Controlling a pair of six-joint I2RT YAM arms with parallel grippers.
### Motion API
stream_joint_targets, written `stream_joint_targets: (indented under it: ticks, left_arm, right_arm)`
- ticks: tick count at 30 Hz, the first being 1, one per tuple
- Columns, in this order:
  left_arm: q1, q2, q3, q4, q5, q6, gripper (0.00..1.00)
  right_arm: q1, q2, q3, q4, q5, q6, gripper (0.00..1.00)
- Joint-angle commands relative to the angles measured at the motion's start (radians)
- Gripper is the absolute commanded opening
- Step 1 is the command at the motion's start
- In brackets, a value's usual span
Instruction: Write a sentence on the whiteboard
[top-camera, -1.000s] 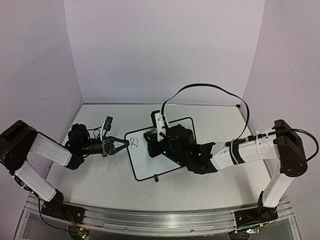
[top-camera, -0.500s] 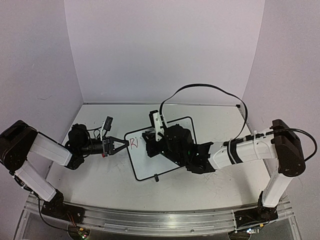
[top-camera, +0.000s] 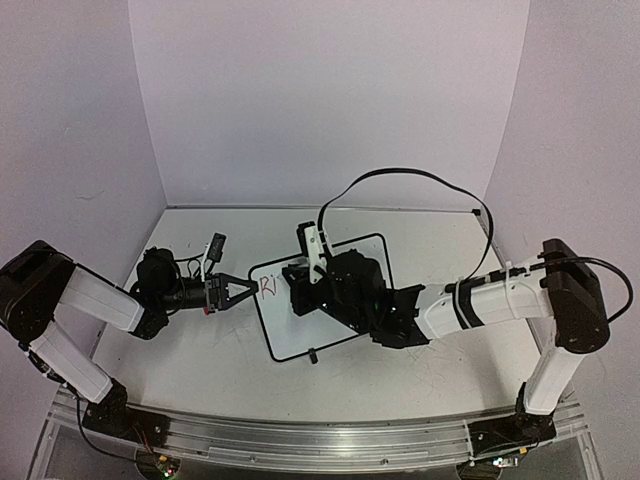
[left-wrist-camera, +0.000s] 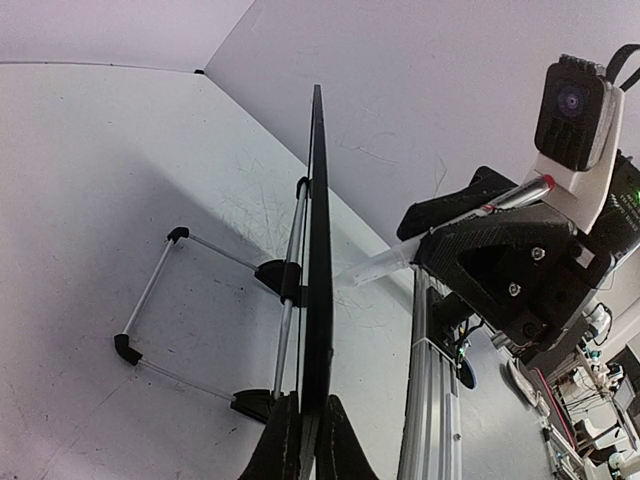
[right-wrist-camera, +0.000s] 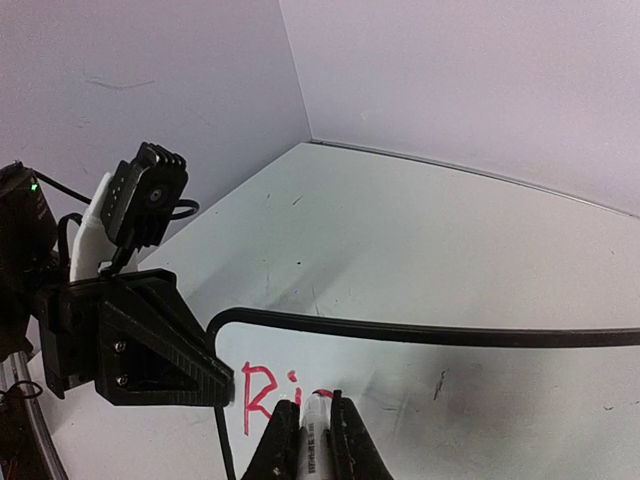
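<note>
The whiteboard (top-camera: 290, 330) stands tilted on the table, held at its left edge by my left gripper (top-camera: 243, 290). From the left wrist the whiteboard (left-wrist-camera: 318, 230) shows edge-on, and the left gripper (left-wrist-camera: 308, 402) is shut on its black frame. My right gripper (right-wrist-camera: 312, 402) is shut on a white marker (right-wrist-camera: 314, 445) whose tip touches the whiteboard (right-wrist-camera: 470, 400). The sentence (right-wrist-camera: 268, 393) reads "Ri" in red, with a fresh red stroke at the tip. From above, the sentence (top-camera: 267, 286) sits near the board's left edge, beside the right gripper (top-camera: 300, 297).
The board's wire stand and black feet (left-wrist-camera: 150, 300) rest on the scuffed table behind it. A black cable (top-camera: 420, 180) loops above the right arm. Purple walls close in the back and both sides. The aluminium rail (top-camera: 300, 440) runs along the near edge.
The right arm has shifted slightly left across the board with the marker. The left arm and the whiteboard have not moved.
</note>
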Motion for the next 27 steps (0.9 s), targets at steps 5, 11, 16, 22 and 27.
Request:
stream_joint_targets:
  ticks: [5,11,16,22,27]
  left_arm:
    - [-0.003,-0.033,-0.008,0.004,0.048,-0.021,0.00]
    - [-0.004,-0.032,-0.009,0.004,0.048,-0.022,0.00]
    - [-0.004,-0.029,-0.005,0.003,0.048,-0.022,0.00]
    - [-0.004,-0.027,-0.005,0.004,0.047,-0.022,0.00]
    - [-0.004,-0.024,-0.002,0.004,0.049,-0.022,0.00]
  right_arm:
    - [0.004,0.007,-0.028,-0.002,0.016,0.029,0.00]
    - [0.004,-0.016,-0.050,-0.006,0.061,0.031,0.00]
    - [0.004,-0.028,-0.065,-0.012,0.089,0.035,0.00]
    - [0.004,-0.037,-0.083,-0.019,0.101,0.043,0.00]
    - [0.014,-0.025,-0.082,-0.023,0.068,0.053,0.00]
